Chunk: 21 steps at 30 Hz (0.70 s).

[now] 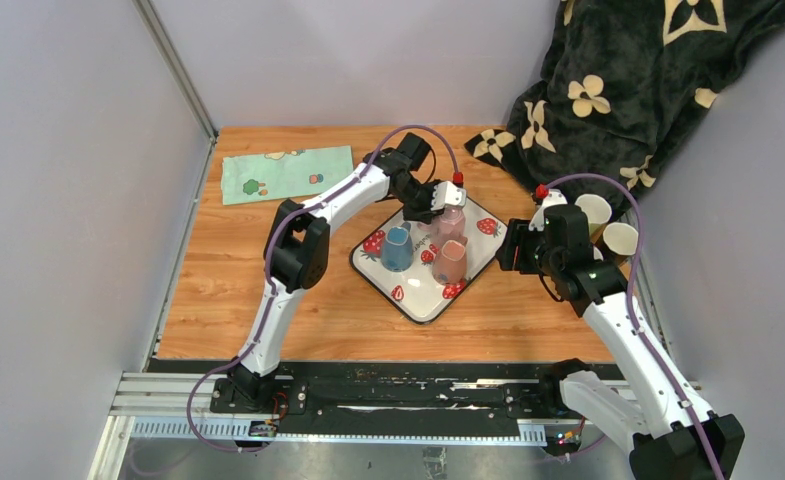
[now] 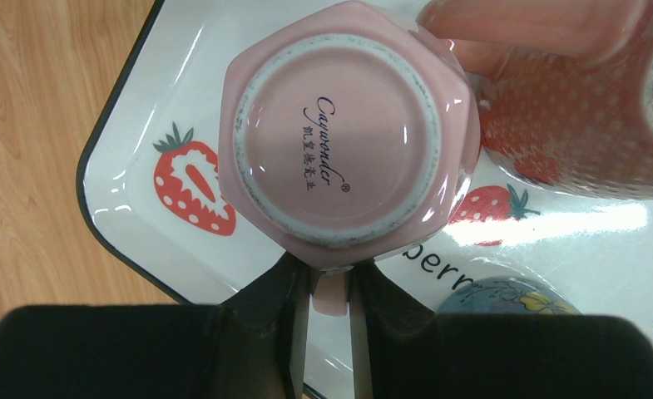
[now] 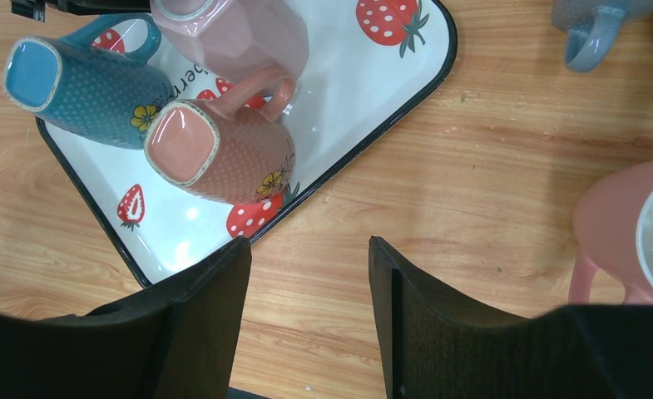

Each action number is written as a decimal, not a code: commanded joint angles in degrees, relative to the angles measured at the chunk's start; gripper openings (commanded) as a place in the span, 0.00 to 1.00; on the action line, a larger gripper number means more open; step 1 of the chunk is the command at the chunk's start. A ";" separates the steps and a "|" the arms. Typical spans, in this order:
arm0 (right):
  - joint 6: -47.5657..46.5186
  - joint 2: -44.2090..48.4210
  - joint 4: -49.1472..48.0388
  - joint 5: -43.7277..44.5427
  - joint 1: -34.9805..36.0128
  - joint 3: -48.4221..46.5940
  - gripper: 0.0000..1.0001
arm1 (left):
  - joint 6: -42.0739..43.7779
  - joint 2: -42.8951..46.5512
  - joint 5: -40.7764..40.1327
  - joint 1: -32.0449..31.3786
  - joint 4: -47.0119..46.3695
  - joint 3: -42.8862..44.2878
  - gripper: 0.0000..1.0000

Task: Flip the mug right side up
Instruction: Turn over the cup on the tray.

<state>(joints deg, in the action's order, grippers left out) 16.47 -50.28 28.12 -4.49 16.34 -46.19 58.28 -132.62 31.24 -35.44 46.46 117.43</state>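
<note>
Dark fingers (image 2: 277, 312) of the left gripper (image 2: 329, 274), at the bottom centre of the left wrist view, pinch the handle (image 2: 331, 298) of the pale pink mug (image 2: 335, 150). It fills the middle of the frame, base up, over the strawberry tray (image 2: 181, 83). The grasp looks made; the turning is not yet done. Next, I judge, comes a lift clear of the salmon mug (image 2: 572, 125) at upper right, then a half roll of the wrist. The right gripper (image 3: 306, 249) hangs spread and empty over wood at lower centre of its own view.
</note>
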 commanded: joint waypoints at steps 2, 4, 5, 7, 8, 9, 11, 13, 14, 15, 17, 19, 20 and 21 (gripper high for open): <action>0.49 0.89 0.71 0.67 0.06 0.85 0.59 | -0.52 2.37 0.51 -0.77 0.56 1.22 0.01; 0.54 0.83 0.72 0.54 0.11 0.77 0.59 | -1.32 2.80 0.55 -0.77 0.56 1.80 0.00; 0.52 0.85 0.71 0.49 0.05 0.82 0.59 | -1.67 3.07 0.83 -0.81 0.56 2.03 0.00; 0.47 0.88 0.71 0.51 0.10 0.84 0.59 | -2.36 3.45 2.01 -0.83 0.55 2.89 0.00; 0.46 0.92 0.71 0.53 0.06 0.84 0.59 | -2.90 3.52 2.76 -0.84 0.56 3.61 0.00; 0.49 0.92 0.75 0.60 0.09 0.92 0.59 | -3.25 3.66 3.42 -0.83 0.55 4.26 0.00; 0.61 0.81 0.72 0.55 0.14 0.93 0.59 | -3.35 3.90 4.32 -0.82 0.54 5.23 0.00; 0.76 0.98 0.71 0.58 0.10 1.06 0.59 | -3.70 4.21 4.45 -0.79 0.12 5.72 0.00; 0.82 1.11 0.71 0.68 0.05 1.17 0.59 | -4.04 4.44 4.32 -0.77 -0.50 5.53 0.00; 0.80 1.18 0.71 0.79 0.14 1.19 0.59 | -4.16 4.82 4.31 -0.79 -1.10 5.14 0.00; 0.82 1.22 0.71 0.93 0.09 1.28 0.59 | -4.21 5.66 4.55 -0.77 -2.10 4.25 0.00; 0.86 1.19 0.71 1.06 0.10 1.22 0.59 | -4.50 6.08 4.81 -0.77 -2.63 3.94 0.00; 0.89 1.14 0.71 1.07 0.14 1.20 0.59 | -4.88 6.24 4.86 -0.78 -2.89 3.85 0.00; 0.92 1.00 0.70 1.12 0.10 1.20 0.59 | -5.39 6.50 4.81 -0.77 -3.15 3.76 0.00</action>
<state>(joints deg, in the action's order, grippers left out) 16.84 -50.00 28.12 -4.47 16.34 -45.67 54.57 -131.79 32.42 -35.81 47.42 120.11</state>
